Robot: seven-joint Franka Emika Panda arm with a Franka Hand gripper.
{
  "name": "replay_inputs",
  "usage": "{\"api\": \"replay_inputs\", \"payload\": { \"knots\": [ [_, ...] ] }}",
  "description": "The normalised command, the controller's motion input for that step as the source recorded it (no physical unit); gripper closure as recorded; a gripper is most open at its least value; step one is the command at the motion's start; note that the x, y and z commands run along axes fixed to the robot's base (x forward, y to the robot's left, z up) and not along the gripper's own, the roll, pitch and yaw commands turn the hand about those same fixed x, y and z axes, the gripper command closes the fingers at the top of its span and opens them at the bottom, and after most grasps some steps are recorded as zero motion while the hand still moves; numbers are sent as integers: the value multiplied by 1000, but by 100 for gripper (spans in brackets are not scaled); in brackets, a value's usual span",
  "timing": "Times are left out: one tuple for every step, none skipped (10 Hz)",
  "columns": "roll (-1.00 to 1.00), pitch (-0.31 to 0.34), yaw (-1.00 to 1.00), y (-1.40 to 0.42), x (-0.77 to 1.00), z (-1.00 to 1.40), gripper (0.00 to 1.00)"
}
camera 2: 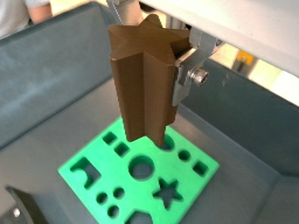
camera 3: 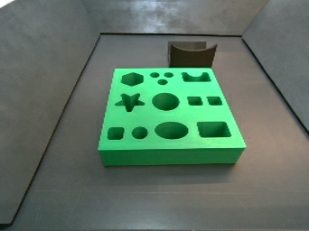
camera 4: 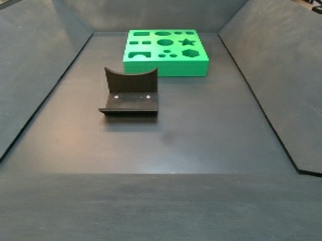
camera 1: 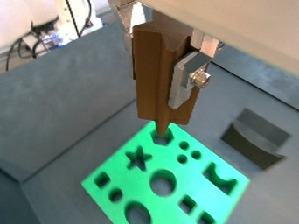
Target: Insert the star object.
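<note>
In a wrist view the gripper (camera 1: 176,61) is clamped on the star object (camera 1: 156,74), a reddish-brown peg hanging straight down between the silver fingers (camera 1: 187,77); one finger plate with its screw presses the peg's flank, the opposite one is hidden behind it; the upright hold probably serves a vertical push. Below the peg's lower end lies the green block (camera 1: 122,179), and its star hole (camera 1: 139,157) sits off to one side of the tip, so the peg is not yet lined up; the dark curved holder (camera 1: 257,137) stands well apart from the gripper, beyond the block.

In a wrist view from the opposite side the star object (camera 2: 146,83) shows its star-shaped top face, gripped high so that most of its length hangs free below the fingers (camera 2: 184,80); the star hole (camera 2: 170,191) lies on the block (camera 2: 82,166) away from the tip, nearer the camera.

In a side view neither gripper nor peg appears, so both hang above the frame; the block (camera 3: 169,153) lies flat, star hole (camera 3: 129,102) empty, the holder (camera 3: 193,53) just behind it.

In a side view from farther off the holder (camera 4: 130,94) stands empty in front of the block (camera 4: 167,62); again no gripper shows.
</note>
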Motion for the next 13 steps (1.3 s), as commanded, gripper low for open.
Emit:
{"api": "replay_inputs", "payload": {
  "knots": [
    [24, -39, -94, 0, -509, -1000, 100],
    [20, -40, -229, -11, -414, -1000, 100],
    [4, -36, -300, -74, -383, -1000, 100],
    [0, -34, -257, -57, -406, -1000, 100],
    [0, -47, -103, 0, -366, -1000, 100],
    [19, -44, -89, -40, -180, -1000, 100],
    [44, -71, -266, -180, -43, -1000, 100],
    [29, -11, -757, -60, 206, -1000, 100],
    [-6, 0, -934, 9, 140, -929, 100],
    [-67, 0, -837, 91, 317, -889, 100],
    [-76, 0, -791, 123, 369, -766, 100],
    [-91, 0, -743, 143, 260, -609, 100],
    [-101, 0, -731, 129, 137, -494, 100]
  ]
}}
